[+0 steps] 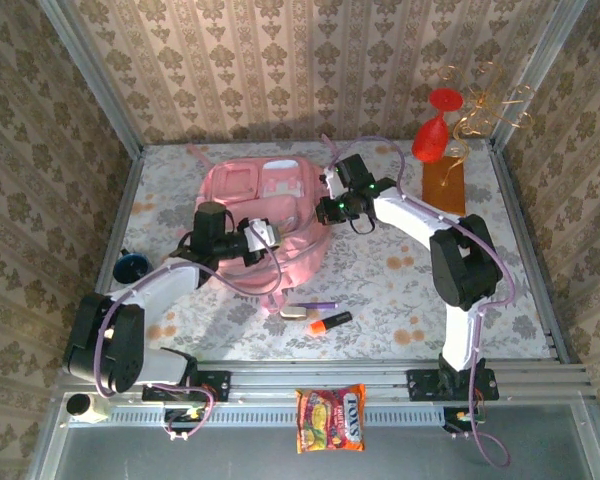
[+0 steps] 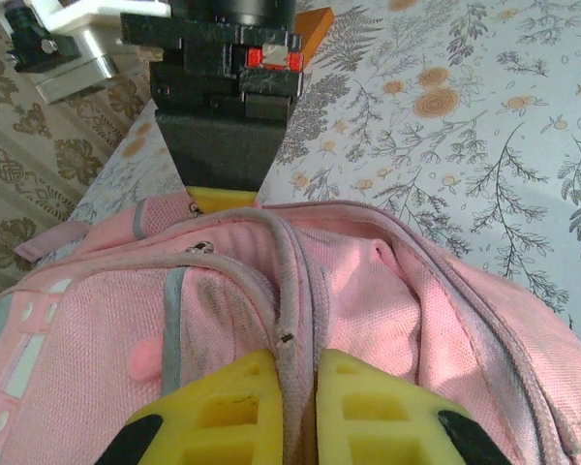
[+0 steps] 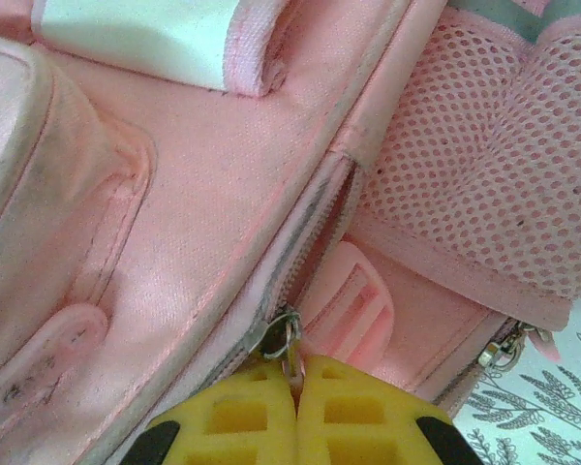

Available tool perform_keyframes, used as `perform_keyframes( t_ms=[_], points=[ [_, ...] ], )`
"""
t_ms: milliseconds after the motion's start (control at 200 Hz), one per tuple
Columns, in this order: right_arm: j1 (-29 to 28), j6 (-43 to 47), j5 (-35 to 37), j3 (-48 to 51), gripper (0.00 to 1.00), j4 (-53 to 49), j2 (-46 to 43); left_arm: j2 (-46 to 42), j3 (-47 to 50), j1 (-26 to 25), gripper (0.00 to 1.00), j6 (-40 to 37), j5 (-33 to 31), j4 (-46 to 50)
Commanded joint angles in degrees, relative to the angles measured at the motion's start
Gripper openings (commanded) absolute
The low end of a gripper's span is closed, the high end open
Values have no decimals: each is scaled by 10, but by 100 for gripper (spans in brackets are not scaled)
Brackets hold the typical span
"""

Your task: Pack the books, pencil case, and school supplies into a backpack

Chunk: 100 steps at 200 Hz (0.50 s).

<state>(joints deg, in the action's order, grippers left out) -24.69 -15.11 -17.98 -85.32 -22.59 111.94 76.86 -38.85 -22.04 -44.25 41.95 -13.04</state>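
Left claw (image 2: 300, 397): nearly closed, yellow pads pinching a piped seam (image 2: 290, 310) on the backpack
Backpack (image 1: 300, 255): lies mid-table between both arms, pockets up; what is inside cannot be told
Beige piece (image 1: 293, 313), pen (image 1: 316, 305), marker (image 1: 330, 322): on the table (image 1: 400, 300) just in front of the backpack, outside it
Right claw (image 3: 295, 407): pads pressed together on a metal zip pull (image 3: 286, 337) at the backpack's side, a pink clip (image 3: 353, 295) just beside
Packet (image 1: 330, 418): on the near rail (image 1: 540, 378)
Slab (image 1: 443, 185): far right, well apart from the backpack
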Motion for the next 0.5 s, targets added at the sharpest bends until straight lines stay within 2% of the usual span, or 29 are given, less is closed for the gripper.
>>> perform_keyframes(
  t_ms=[0, 495],
  points=[
    [70, -33, 127, -21, 0, -1, 38, -24, -23, 14, 0, -25, 82, -6],
    [104, 9, 168, -64, 0, -29, 69, -22, -13, 37, 0, -24, 89, -7]
  ],
)
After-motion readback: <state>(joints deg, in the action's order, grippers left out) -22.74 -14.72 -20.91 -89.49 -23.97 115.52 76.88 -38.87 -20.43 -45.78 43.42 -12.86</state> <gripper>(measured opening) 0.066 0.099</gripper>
